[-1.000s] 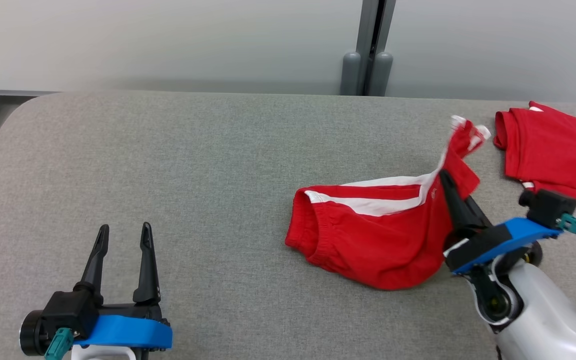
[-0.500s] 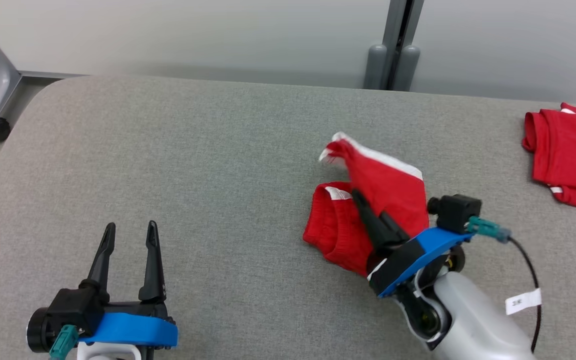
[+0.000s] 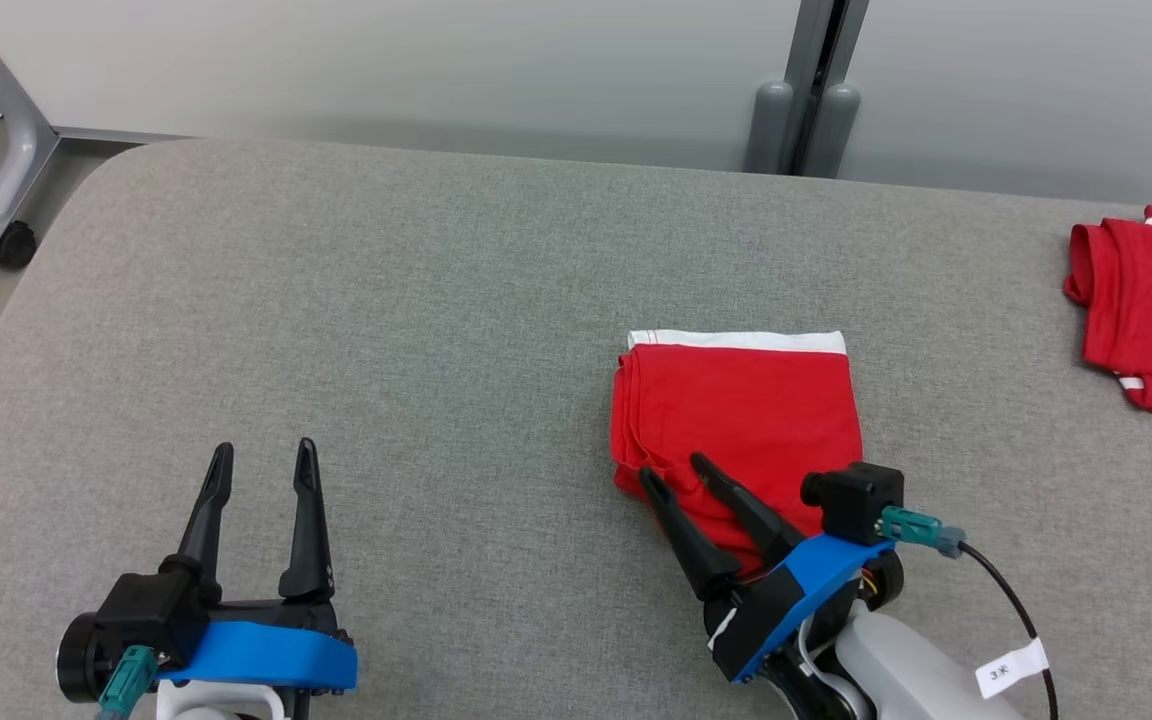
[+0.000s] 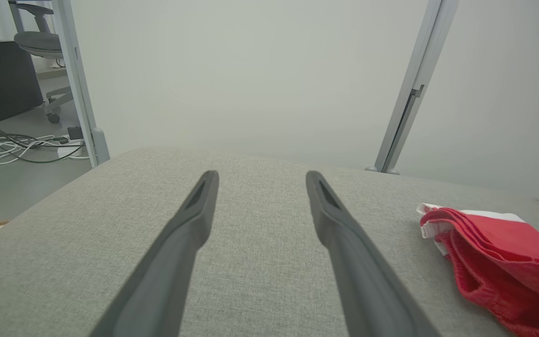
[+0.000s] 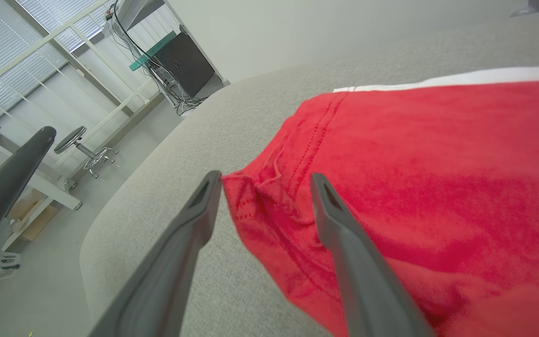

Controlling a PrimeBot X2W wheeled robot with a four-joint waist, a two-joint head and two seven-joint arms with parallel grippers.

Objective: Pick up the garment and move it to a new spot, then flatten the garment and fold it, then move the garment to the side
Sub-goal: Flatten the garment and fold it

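Red garment [image 3: 736,410] folded on the table [image 3: 416,300]; likely soft, light, limp. Right gripper [image 3: 674,466] open astride its near-left corner, holding nothing; left gripper [image 3: 265,448] open, well apart. Best pinched through all layers there

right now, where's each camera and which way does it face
Head view: on the head, looking down at the grey table; left gripper and right gripper show, open.
Left wrist view: on that wrist, looking along the left fingers across the table to a pale wall.
Right wrist view: on that wrist, looking along the right fingers at the folded red garment.
All share that garment.
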